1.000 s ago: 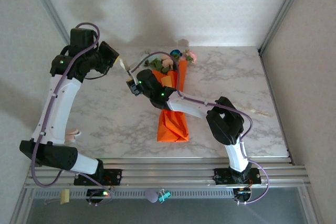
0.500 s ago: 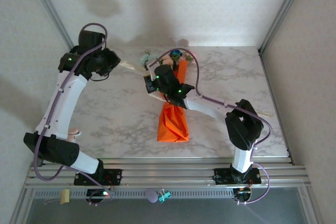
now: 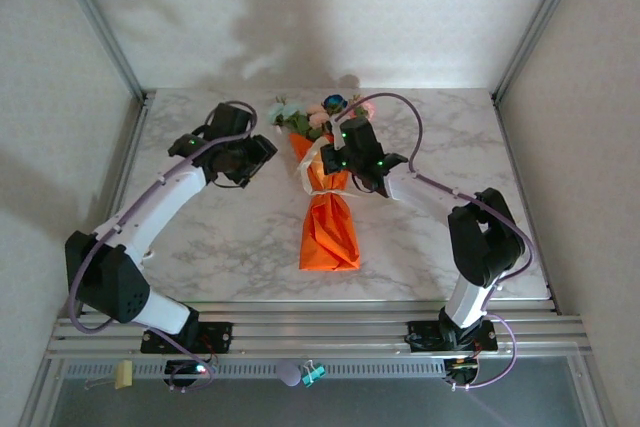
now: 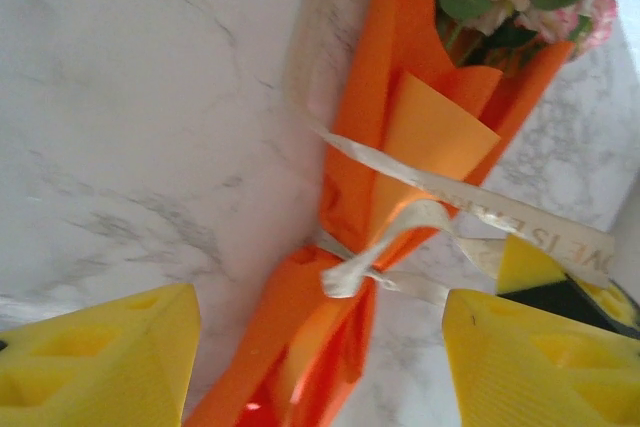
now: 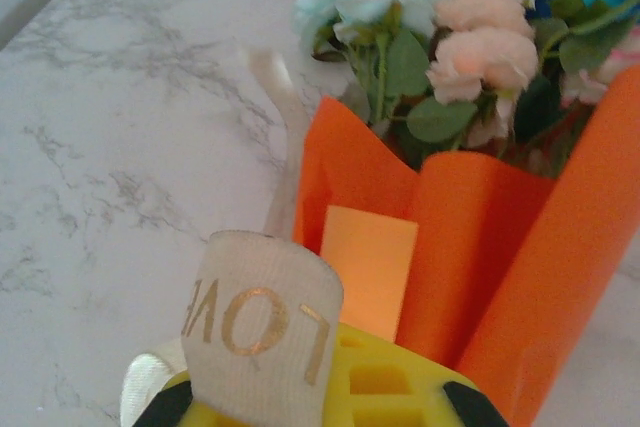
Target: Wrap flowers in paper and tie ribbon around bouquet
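The bouquet (image 3: 328, 217) lies mid-table, an orange paper (image 3: 330, 237) cone with the flowers (image 3: 330, 112) at its far end. The cream ribbon (image 3: 322, 187) is cinched round its waist, knotted (image 4: 350, 272). My left gripper (image 3: 266, 152) hovers just left of the cone. Its yellow fingers (image 4: 100, 367) stand wide apart, with nothing between them but the bouquet (image 4: 400, 147) lying beyond. My right gripper (image 3: 337, 157) is over the cone's upper part, shut on a ribbon (image 5: 262, 332) tail printed LOVE, which loops over its finger. Pink, pale and blue flowers (image 5: 480, 57) rise from the paper (image 5: 480, 237).
The marble table (image 3: 200, 237) has walls at the back and sides, with metal posts in the corners. Aluminium rails (image 3: 320, 322) carrying both arm bases run along the near edge. Small clips (image 3: 310, 374) sit below the rails.
My left gripper let go of the ribbon end, opened and swung in from the far left toward the bouquet. My right gripper closed on the ribbon and pulled right across the cone.
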